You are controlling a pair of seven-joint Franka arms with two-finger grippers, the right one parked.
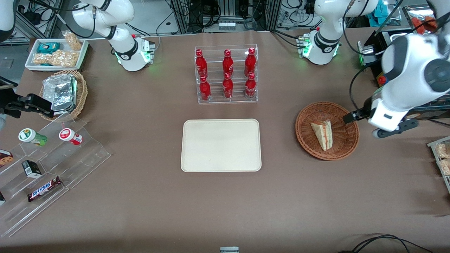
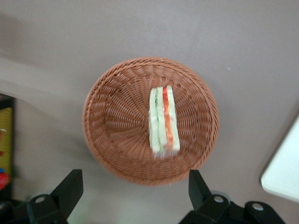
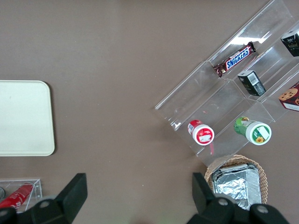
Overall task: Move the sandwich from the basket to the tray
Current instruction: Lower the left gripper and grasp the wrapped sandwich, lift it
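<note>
While sandwich [image 2: 163, 120] lies in basket [image 2: 107, 112], tray [image 1: 221, 145] bare; pincer [image 2: 134, 186] spread wide above basket.

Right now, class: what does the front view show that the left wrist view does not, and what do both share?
Only the front view shows the whole tray, bare, and the rack of red bottles. Both views show the gripper open, its fingers spread, hovering above the basket. Both show the sandwich lying in the basket, not yet gripped.
</note>
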